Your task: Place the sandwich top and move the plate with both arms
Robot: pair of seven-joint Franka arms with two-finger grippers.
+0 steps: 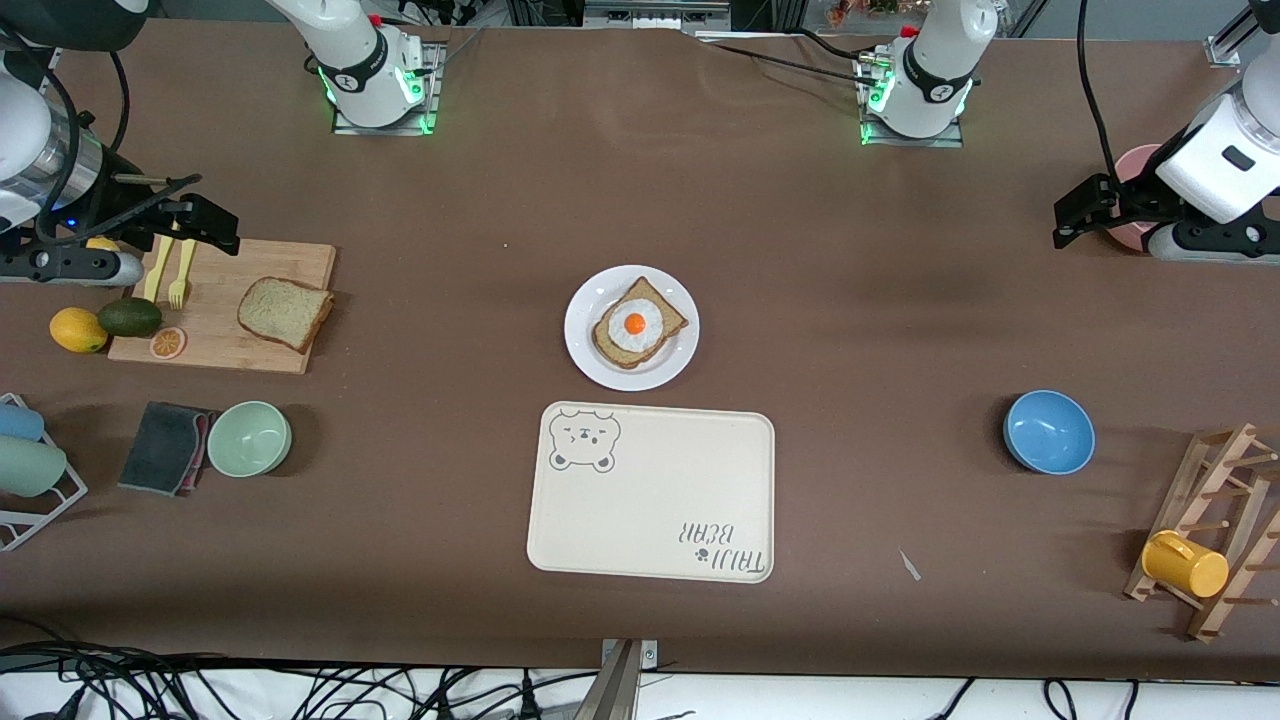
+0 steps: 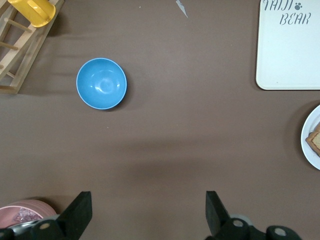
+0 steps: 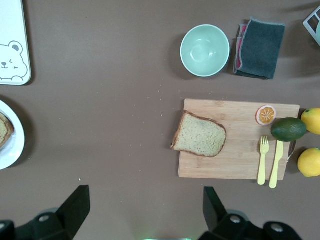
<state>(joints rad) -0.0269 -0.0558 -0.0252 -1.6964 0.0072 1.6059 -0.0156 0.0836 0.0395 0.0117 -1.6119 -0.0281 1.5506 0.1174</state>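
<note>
Sandwich top (image 1: 285, 312) lies on cutting board (image 1: 225, 305); right gripper (image 1: 205, 222) hovers over the board, left gripper (image 1: 1085, 212) well apart from it, both wide open.

A brown-covered desk (image 1: 850, 300) carries a round white plate (image 1: 590, 350), cream rectangular tray (image 1: 650, 520), wooden cutting board (image 1: 215, 330) and blue bowl (image 1: 1049, 431).
</note>
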